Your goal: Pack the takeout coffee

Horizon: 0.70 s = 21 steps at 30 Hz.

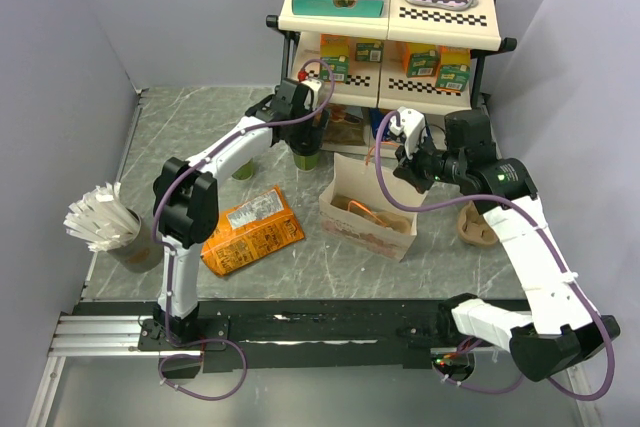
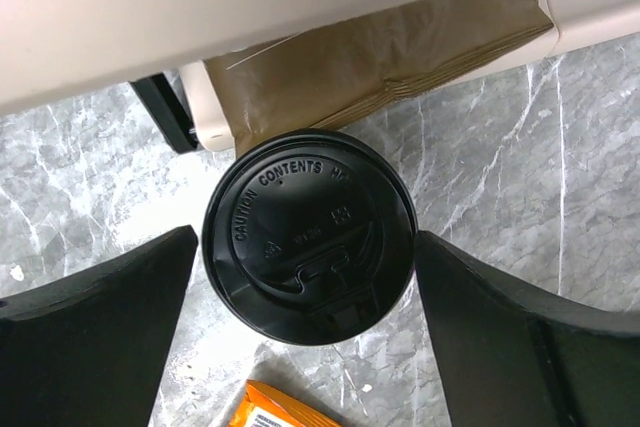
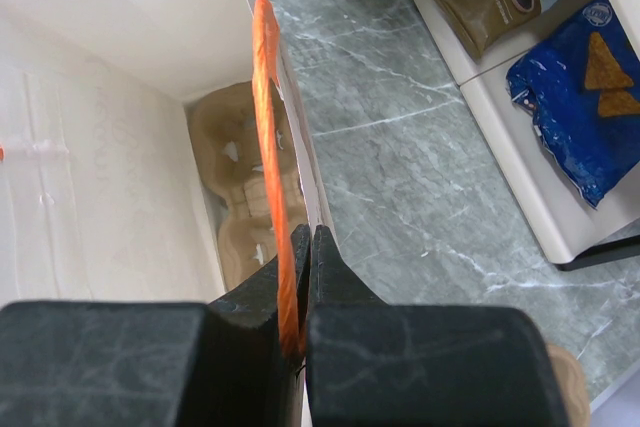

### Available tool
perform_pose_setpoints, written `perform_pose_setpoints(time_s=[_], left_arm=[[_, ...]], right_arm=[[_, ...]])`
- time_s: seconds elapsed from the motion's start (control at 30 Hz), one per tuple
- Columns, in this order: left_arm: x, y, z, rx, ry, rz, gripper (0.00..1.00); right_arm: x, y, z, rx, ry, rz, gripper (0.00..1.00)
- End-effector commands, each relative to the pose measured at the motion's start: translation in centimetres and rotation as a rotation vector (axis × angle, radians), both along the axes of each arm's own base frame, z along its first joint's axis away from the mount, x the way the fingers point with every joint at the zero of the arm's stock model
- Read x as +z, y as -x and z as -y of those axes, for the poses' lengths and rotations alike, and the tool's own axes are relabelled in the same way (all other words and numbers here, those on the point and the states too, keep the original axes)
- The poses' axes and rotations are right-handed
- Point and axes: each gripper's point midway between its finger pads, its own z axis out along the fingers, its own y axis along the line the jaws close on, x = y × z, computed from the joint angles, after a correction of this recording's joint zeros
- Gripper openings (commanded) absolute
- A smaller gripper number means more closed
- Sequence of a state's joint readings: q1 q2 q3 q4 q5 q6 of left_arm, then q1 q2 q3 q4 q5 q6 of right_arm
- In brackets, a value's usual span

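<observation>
Now your left gripper (image 2: 305,244), spread wide, straddles the takeout coffee (image 2: 308,217) near the worktop's (image 1: 185,132) far edge; right gripper (image 3: 305,239) clenches the bag handle (image 3: 264,117). Next: squeeze, lift.

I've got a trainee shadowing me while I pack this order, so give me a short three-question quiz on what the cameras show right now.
1. True or false: the takeout coffee already sits inside the paper bag.
2. What does the right tool pinch? A the bag's orange handle; B the orange snack packet; C a shelf post.
3. Fill in: the coffee stands between the fingers of the ____ tool.

Key: 1 false, it stands on the table, outside the bag. 2 A. 3 left: the left tool straddles its lid.
</observation>
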<state>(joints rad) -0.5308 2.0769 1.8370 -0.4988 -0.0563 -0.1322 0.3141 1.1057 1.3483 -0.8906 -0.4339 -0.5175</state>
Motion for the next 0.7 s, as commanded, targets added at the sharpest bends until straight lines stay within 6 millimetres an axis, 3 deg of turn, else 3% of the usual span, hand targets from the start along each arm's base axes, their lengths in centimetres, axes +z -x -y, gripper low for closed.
perform_pose_setpoints(time_s=[0.0,0.27,0.67], left_arm=[[1.34,0.10,0.78,-0.025,0.025,0.018,0.95],[1.29,0.36,1.08,-0.042,0.033,0.012,0.84],[0.86,0.62,0.90,-0.057,0.016,0.006,0.78]], right_arm=[[2.30,-1.02,-0.15,-0.014,-0.030,0.063,0.00],[2.37,-1.06,-0.16,-0.015,-0.033,0.066,0.00],[2.34,-1.09,-0.07,-0.021,-0.031,0.071,0.00]])
